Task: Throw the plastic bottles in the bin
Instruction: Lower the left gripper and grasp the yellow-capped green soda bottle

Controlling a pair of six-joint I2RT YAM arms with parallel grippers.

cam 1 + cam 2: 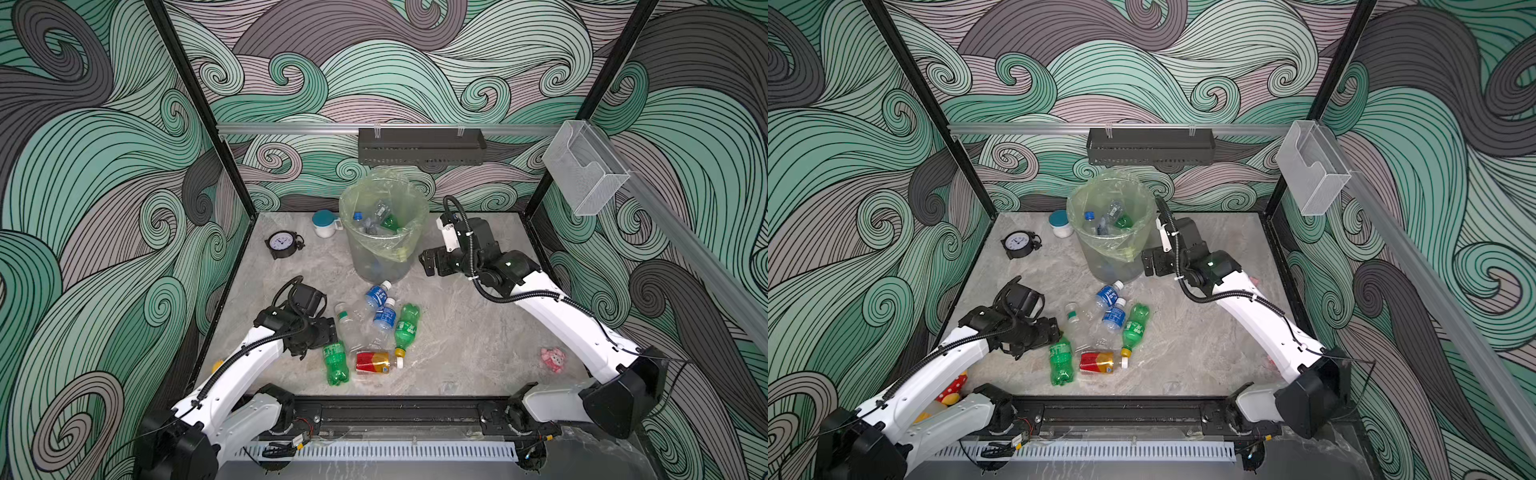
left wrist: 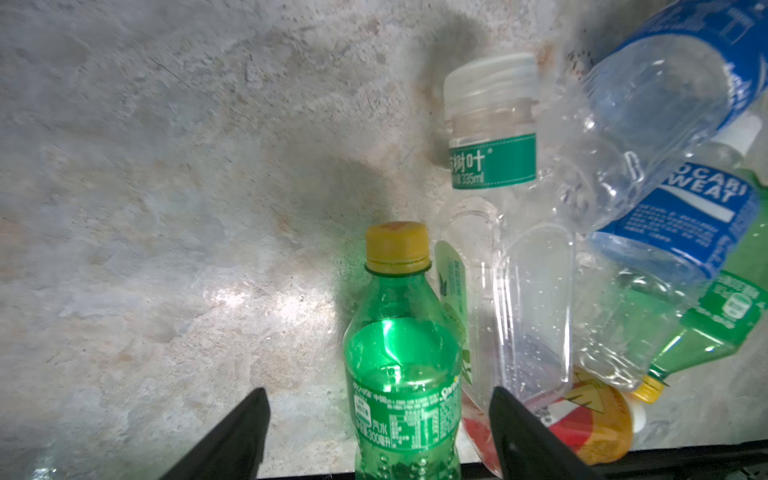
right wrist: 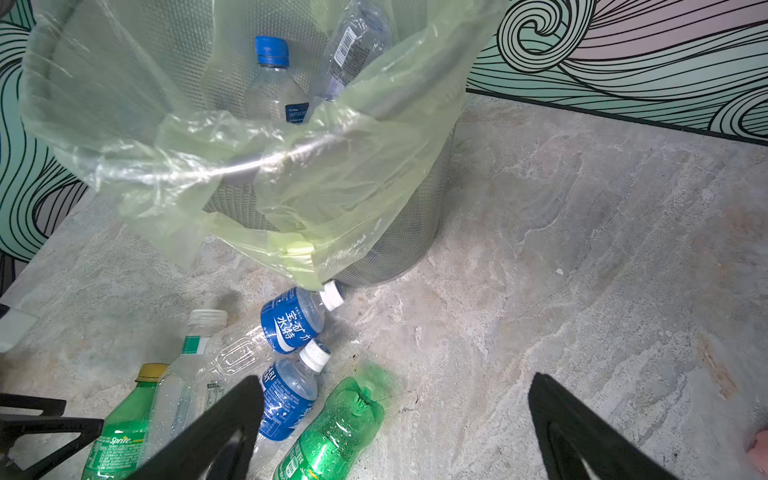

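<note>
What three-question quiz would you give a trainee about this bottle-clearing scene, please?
1. True or false: the red-and-yellow bottle lies inside the bin.
2. Which bottle lies between the left jaws? A: green bottle with yellow cap; B: blue-labelled bottle; C: white jar.
3. Fill in: the right jaws, beside the bin, stand ____ and empty.
Key: 1 false; 2 A; 3 open.
</note>
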